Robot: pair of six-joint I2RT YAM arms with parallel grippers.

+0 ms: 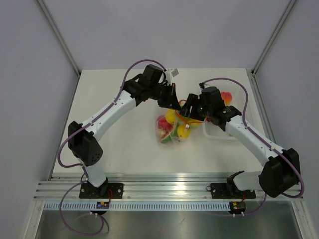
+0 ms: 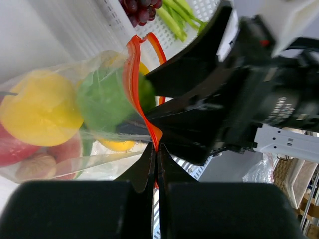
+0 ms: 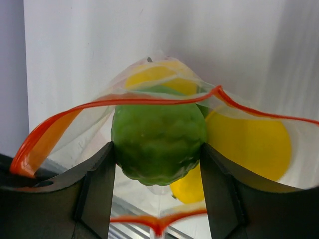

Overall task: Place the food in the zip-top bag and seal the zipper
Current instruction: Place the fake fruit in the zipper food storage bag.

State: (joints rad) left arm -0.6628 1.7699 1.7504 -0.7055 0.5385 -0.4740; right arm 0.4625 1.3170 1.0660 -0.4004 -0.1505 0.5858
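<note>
Top view: your floppy clear bag [image 1: 172, 130] lies mid-bench [image 1: 119, 129], its mouth toward the far-right, beside a white tray [image 1: 222, 138].

Left wrist: the left gripper [image 2: 156, 155] has its jaws closed on the thin orange zipper [image 2: 130, 82], which runs up-frame. Only here do you see grapes [image 2: 140, 7] in the tray.

Right wrist: the right gripper [image 3: 157, 149] jaws clamp a bumpy round green fruit [image 3: 158, 137] at the bag's mouth, with smooth lemons [image 3: 249, 144] behind.

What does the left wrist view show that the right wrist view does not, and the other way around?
Only the left wrist view: the left gripper pinching the zipper, purple grapes and green stalks in the white tray, a red fruit in the zip-top bag. Only the right wrist view: the right gripper clasping the green fruit from both sides. Both: the bag, its zipper, the green fruit, yellow lemons.
</note>
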